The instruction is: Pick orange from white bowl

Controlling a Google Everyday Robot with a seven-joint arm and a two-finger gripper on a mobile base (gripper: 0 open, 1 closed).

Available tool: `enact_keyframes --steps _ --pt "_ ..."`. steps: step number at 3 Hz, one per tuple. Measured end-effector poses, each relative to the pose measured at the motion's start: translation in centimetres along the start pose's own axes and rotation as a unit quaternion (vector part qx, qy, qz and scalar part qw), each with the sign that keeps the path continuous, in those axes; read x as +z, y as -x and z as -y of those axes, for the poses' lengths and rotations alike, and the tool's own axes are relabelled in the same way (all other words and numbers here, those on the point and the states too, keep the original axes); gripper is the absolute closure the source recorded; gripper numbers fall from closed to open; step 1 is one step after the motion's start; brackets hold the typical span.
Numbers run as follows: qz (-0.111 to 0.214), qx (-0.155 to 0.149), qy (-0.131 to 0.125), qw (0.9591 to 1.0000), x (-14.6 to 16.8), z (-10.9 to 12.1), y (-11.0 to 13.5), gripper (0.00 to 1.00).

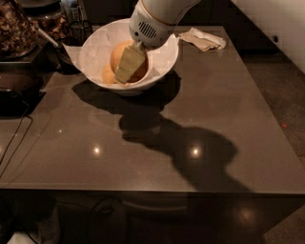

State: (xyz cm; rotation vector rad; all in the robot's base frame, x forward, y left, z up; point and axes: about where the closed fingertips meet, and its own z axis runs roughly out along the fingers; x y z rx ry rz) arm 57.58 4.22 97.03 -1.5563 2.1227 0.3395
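Hand (125, 71) in white bowl (95, 44), cloth (202, 39) beside
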Motion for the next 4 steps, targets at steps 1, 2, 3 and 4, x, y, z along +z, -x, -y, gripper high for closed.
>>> enact_keyframes --steps 1,2,3,4 --pt "0.000 -0.001 0.000 1.0000 -0.1 -0.2 0.0 1.00" --pt "0.013 0.011 0.007 0.9998 -1.2 -2.1 -0.1 1.00" --pt "0.027 0.039 0.003 0.9988 -3.5 -6.7 -0.5 1.00" --pt "0.027 0.039 0.003 0.9989 -3.5 -6.7 -0.5 1.00"
